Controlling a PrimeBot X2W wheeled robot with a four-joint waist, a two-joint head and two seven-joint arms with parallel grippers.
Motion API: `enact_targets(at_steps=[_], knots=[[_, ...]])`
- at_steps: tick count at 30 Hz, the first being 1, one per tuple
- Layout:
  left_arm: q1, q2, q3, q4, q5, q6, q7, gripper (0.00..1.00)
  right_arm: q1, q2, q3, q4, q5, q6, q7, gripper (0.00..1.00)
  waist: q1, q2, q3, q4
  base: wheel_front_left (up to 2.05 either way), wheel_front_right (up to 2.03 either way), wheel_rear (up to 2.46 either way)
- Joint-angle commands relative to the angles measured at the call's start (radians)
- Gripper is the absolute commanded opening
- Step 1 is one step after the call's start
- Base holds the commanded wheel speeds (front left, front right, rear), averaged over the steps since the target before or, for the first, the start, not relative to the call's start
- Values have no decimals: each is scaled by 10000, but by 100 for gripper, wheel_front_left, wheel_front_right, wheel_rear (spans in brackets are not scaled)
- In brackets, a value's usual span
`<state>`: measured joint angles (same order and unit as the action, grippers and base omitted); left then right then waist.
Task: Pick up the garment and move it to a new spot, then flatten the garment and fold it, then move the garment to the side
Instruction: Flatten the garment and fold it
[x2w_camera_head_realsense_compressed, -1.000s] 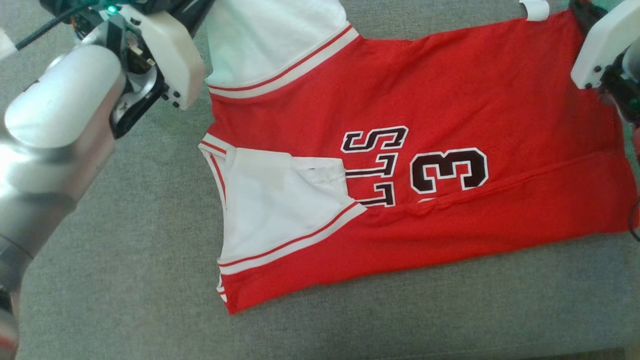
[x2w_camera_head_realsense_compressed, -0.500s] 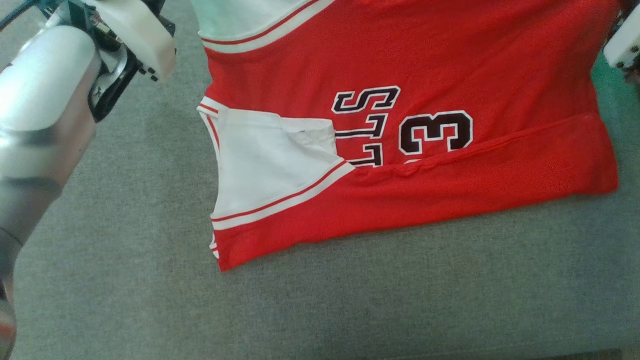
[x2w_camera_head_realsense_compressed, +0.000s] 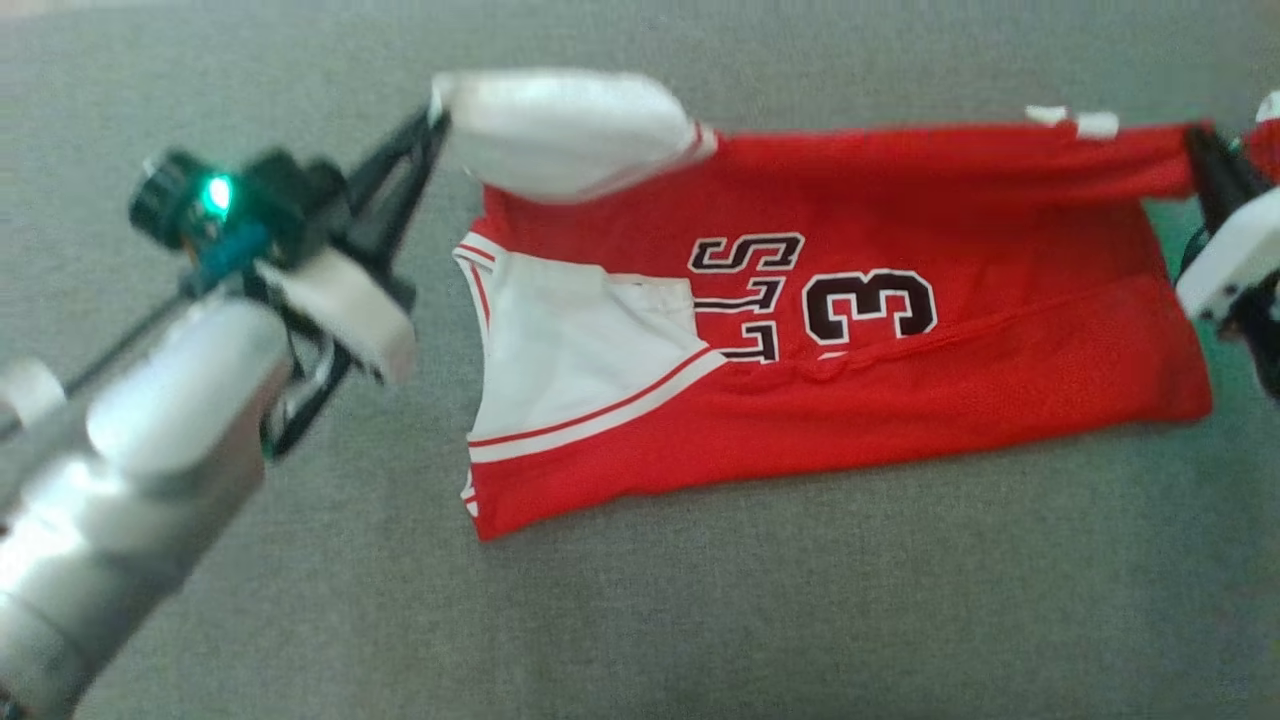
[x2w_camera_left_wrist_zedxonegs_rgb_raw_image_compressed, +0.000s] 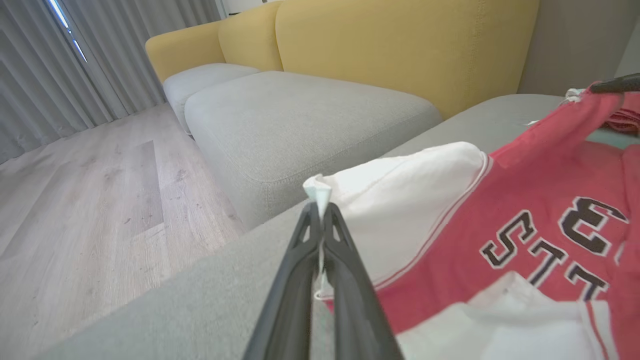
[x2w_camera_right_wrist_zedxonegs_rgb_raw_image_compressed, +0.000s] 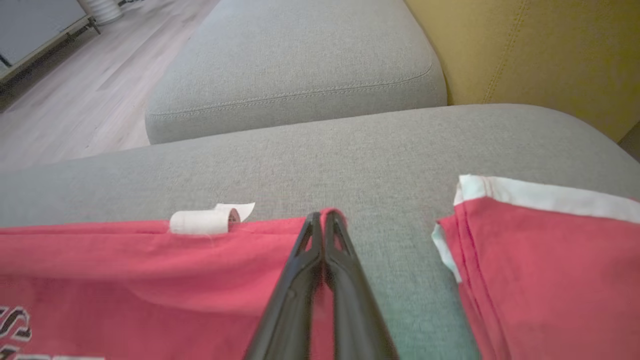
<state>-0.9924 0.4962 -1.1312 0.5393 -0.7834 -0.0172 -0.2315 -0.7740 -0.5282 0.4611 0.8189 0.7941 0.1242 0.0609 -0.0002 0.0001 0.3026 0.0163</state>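
Observation:
The red jersey (x2w_camera_head_realsense_compressed: 850, 400) with black letters and a "3" lies half folded on the grey sofa cushion (x2w_camera_head_realsense_compressed: 640, 620), its far edge lifted and stretched between both grippers. My left gripper (x2w_camera_head_realsense_compressed: 432, 122) is shut on the tip of the far white sleeve (x2w_camera_head_realsense_compressed: 570, 125); the left wrist view shows the fingertips pinching that sleeve (x2w_camera_left_wrist_zedxonegs_rgb_raw_image_compressed: 400, 200) at its corner. My right gripper (x2w_camera_head_realsense_compressed: 1195, 140) is shut on the far red hem corner, near the white tag (x2w_camera_head_realsense_compressed: 1095, 122). In the right wrist view the fingers (x2w_camera_right_wrist_zedxonegs_rgb_raw_image_compressed: 320, 235) clamp the red hem (x2w_camera_right_wrist_zedxonegs_rgb_raw_image_compressed: 150, 250) beside the curled tag (x2w_camera_right_wrist_zedxonegs_rgb_raw_image_compressed: 200, 220).
A plain red folded garment (x2w_camera_right_wrist_zedxonegs_rgb_raw_image_compressed: 545, 260) with white edge trim lies just right of the jersey, past a teal patch. Yellow sofa backrests (x2w_camera_left_wrist_zedxonegs_rgb_raw_image_compressed: 400, 45) rise behind the cushions, and a wooden floor (x2w_camera_left_wrist_zedxonegs_rgb_raw_image_compressed: 75, 200) lies beyond the sofa's edge.
The head camera has shifted, showing more of the cushion. Both grippers have lifted the jersey's far edge and are drawing it over towards the near side; the far sleeve now hangs curled from the left gripper.

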Motion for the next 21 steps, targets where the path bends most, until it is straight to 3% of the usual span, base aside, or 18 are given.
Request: enact_targets(at_steps=[1,14,21], knots=[[153,554,317,-502,-94,237,-121,0,475,-357,195,-367,123,65,-144,0,2,-1,-358,128,0,0,0],[2887,1306,-319,-2830,-352,1327,-102,0,2448,-720,158,-856,415,65,-399,0,2,-1,-1100,306,0,0,0],[3756,1122,-652,-3021,-596,1427,-91,0,3130,-510,-27,-808,340,65,-377,0,2,-1,-1171,327,0,0,0]])
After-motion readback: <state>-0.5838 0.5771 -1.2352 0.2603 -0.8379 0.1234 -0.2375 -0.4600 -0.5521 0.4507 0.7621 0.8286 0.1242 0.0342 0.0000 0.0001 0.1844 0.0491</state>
